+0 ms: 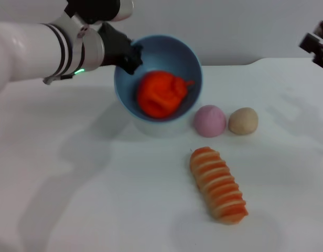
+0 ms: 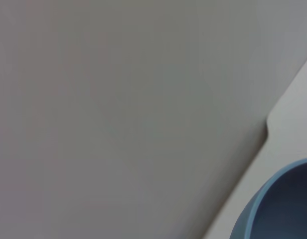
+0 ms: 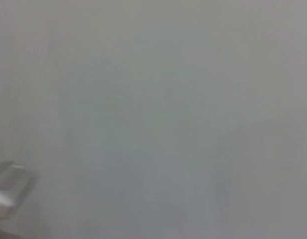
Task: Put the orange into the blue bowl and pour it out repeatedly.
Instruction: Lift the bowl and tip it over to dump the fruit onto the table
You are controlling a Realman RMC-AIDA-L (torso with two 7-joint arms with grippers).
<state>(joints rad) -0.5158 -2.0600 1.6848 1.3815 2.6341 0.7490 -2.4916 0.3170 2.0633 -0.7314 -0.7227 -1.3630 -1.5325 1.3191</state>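
The blue bowl (image 1: 167,55) is lifted and tipped toward me, its mouth facing me and upward. The red-orange orange (image 1: 161,94) lies inside it against the lower wall. My left gripper (image 1: 129,55) is shut on the bowl's left rim and holds it above the white table (image 1: 72,184). A piece of the bowl's rim shows in the left wrist view (image 2: 273,209). My right gripper (image 1: 318,44) is raised at the far right edge of the head view, away from the bowl.
A pink ball (image 1: 210,121) and a small tan ball (image 1: 243,121) lie just right of the bowl. A long orange-and-cream ridged bread piece (image 1: 218,184) lies in front of them. The table's back edge (image 2: 268,129) is close behind the bowl.
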